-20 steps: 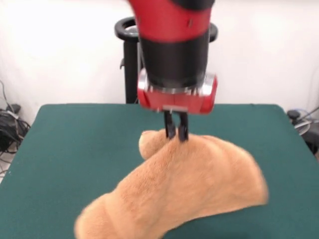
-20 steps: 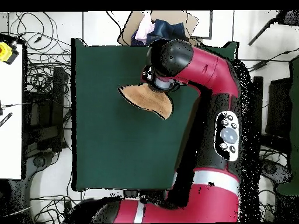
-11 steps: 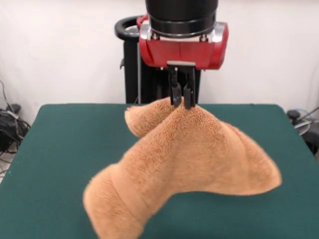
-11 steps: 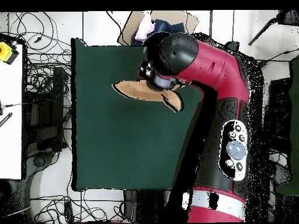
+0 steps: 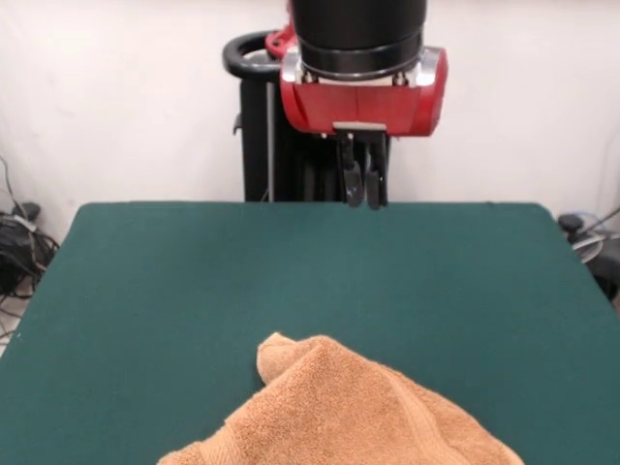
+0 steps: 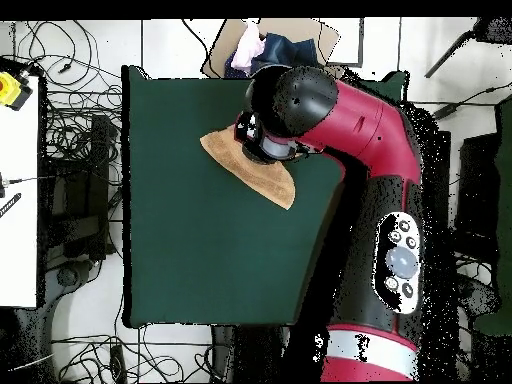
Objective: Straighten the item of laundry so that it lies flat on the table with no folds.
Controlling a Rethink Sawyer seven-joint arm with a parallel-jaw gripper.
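Note:
The item of laundry [image 5: 354, 417], an orange-tan terry towel, lies in a rumpled heap at the near edge of the green table [image 5: 145, 281], one corner curled up on top. My gripper [image 5: 363, 189] hangs high above the table's far half, well clear of the towel, open by a narrow gap with nothing between its fingers. In the overhead view the towel [image 6: 262, 181] shows as a rough triangle in the table's [image 6: 200, 250] upper middle, partly covered by the arm [image 6: 340, 110], which also hides the gripper.
A black post [image 5: 254, 126] stands behind the table. Cables [image 5: 19, 242] lie off its left side. Overhead, a cardboard piece with cloths [image 6: 270, 45] sits beyond the top edge, and a white bench [image 6: 15, 200] runs along the left.
The towel, held up in the shut gripper before, has been let go and has dropped onto the table's near part. The gripper stays high and is empty.

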